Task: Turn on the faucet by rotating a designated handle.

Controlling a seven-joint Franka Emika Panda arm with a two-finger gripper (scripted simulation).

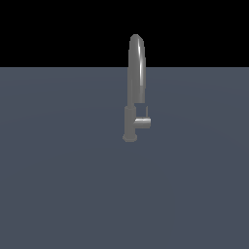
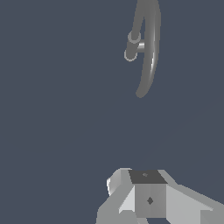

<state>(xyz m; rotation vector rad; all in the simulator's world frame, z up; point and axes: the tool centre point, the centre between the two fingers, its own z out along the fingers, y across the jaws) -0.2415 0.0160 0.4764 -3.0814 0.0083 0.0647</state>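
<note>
The faucet (image 1: 135, 73) is a tall grey metallic tap with a high arched spout, standing upright on the dark grey floor near the middle of the exterior view. The handle (image 1: 143, 121) is a short horizontal stub jutting from the base column toward the exterior view's right, under the spout's end. In the wrist view the faucet (image 2: 151, 52) is seen from above, with the handle (image 2: 140, 46) a small bright stub beside the column. My gripper (image 2: 146, 177) shows only in the wrist view, well away from the faucet. Its fingers show as one block with no gap, holding nothing.
A flat dark grey floor (image 1: 58, 185) spreads all around the faucet, with a black background behind it. The arm does not show in the exterior view.
</note>
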